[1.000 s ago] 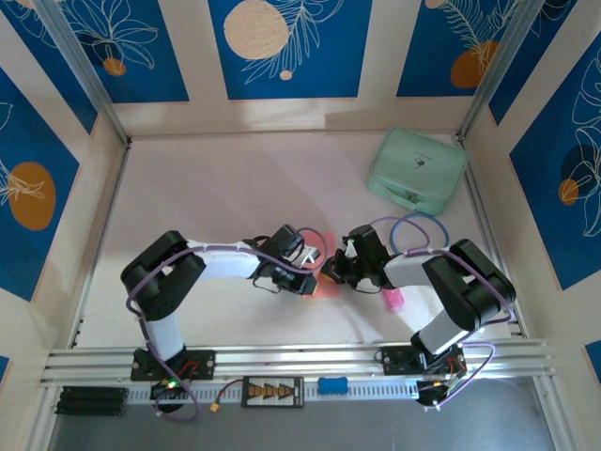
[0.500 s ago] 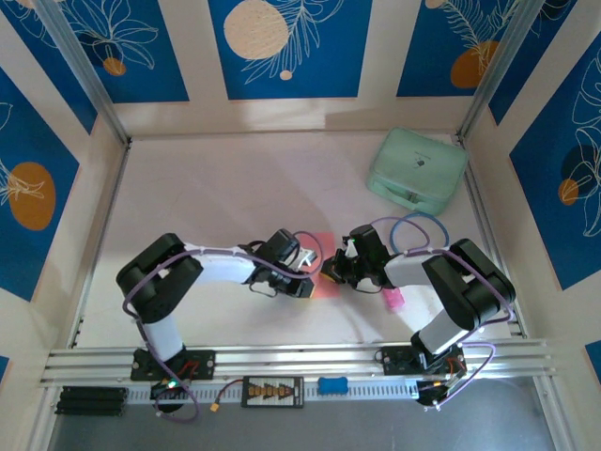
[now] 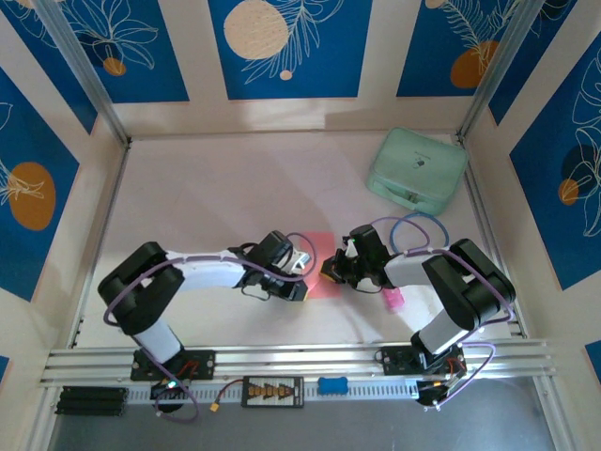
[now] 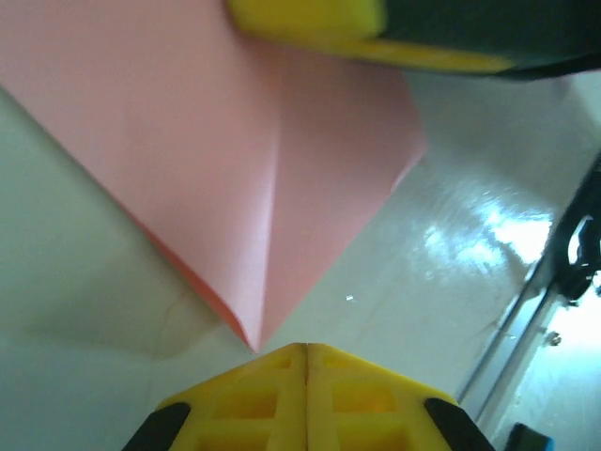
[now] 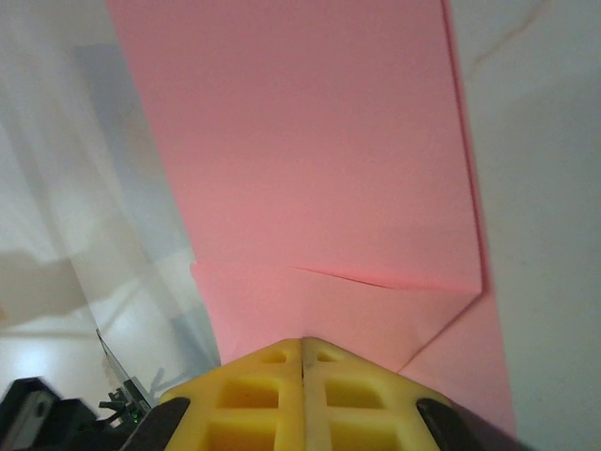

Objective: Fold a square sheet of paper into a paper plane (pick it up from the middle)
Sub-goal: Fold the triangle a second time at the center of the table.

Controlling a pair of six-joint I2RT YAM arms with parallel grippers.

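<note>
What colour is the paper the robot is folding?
The paper is salmon pink; the right wrist view shows it best.

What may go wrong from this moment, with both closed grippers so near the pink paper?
1. The left gripper, shut, has its tip right at a corner of the part-folded square sheet of paper; a push there may slide or crumple it.
2. The right gripper, also shut, is at the paper's opposite side, close by; the two may collide.
</note>
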